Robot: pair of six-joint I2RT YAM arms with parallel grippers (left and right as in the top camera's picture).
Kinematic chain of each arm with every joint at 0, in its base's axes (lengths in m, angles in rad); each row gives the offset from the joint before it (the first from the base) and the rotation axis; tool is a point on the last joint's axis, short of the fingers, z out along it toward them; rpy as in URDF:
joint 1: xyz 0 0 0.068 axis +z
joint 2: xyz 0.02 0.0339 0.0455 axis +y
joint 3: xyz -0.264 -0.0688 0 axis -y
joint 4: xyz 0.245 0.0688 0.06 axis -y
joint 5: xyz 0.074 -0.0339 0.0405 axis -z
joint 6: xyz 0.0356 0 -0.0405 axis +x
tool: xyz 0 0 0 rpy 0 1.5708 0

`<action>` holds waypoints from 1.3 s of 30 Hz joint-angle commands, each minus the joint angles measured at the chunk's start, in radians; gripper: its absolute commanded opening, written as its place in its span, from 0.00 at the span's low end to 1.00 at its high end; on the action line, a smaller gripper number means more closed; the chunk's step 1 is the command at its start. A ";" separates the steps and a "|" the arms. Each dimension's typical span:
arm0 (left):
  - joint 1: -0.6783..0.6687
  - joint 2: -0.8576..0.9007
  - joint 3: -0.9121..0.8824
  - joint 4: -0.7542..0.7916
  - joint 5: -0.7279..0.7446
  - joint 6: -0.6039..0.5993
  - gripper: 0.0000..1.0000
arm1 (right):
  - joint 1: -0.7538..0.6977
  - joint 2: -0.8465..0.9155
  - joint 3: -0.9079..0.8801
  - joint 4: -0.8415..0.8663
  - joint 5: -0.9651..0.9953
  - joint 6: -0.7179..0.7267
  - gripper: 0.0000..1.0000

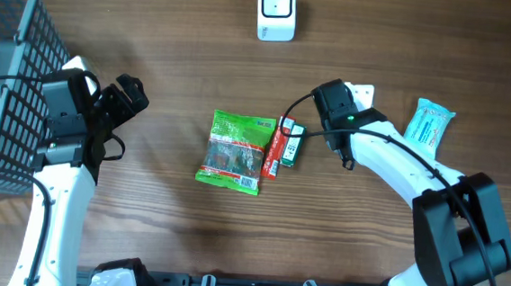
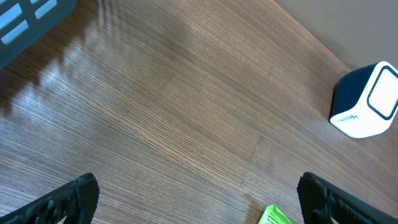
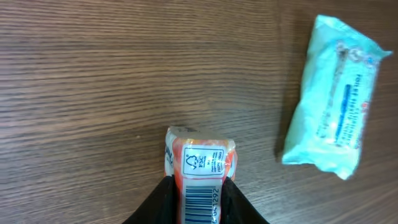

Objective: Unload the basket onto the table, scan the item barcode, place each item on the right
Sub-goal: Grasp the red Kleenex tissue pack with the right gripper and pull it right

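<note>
right gripper (image 3: 198, 190) nipped narrow on orange box (image 3: 200, 155), right of centre | left gripper (image 2: 199, 202) wide open, empty | we'd let go of it here on the table, beside the green box, no wobble

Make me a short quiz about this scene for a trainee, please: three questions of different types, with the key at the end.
1. True or false: the white scanner lies inside the basket.
2. Choose one. What do the fingers of the right gripper hold?
A. nothing
B. an orange pack with a barcode label
C. a bottle
3. Fill the gap: in the right wrist view, the teal pack lies on the table to the ____ of the held pack, apart from it.

Key: 1 false (it stands on the bare table, far from the basket); 2 B; 3 right.
</note>
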State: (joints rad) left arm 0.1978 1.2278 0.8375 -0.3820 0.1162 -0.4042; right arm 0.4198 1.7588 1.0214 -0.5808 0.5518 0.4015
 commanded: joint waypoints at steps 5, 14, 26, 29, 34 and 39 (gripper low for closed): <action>0.003 0.005 0.008 0.003 -0.013 0.016 1.00 | -0.002 0.016 0.002 0.065 -0.318 -0.090 0.46; 0.003 0.005 0.008 0.003 -0.013 0.016 1.00 | -0.006 -0.008 0.010 0.087 -0.405 -0.113 0.49; 0.003 0.005 0.008 0.003 -0.014 0.016 1.00 | -0.157 -0.095 0.035 0.025 -0.672 -0.275 0.71; 0.003 0.005 0.008 0.003 -0.013 0.016 1.00 | -0.194 -0.093 0.032 0.019 -0.682 -0.268 0.64; 0.003 0.005 0.008 0.003 -0.013 0.016 1.00 | -0.303 -0.093 0.032 0.014 -0.842 -0.270 0.60; 0.003 0.005 0.008 0.003 -0.013 0.016 1.00 | -0.400 -0.082 0.029 -0.008 -0.965 -0.272 0.56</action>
State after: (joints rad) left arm 0.1978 1.2278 0.8375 -0.3817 0.1162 -0.4042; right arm 0.0616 1.6798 1.0424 -0.5812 -0.2913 0.1440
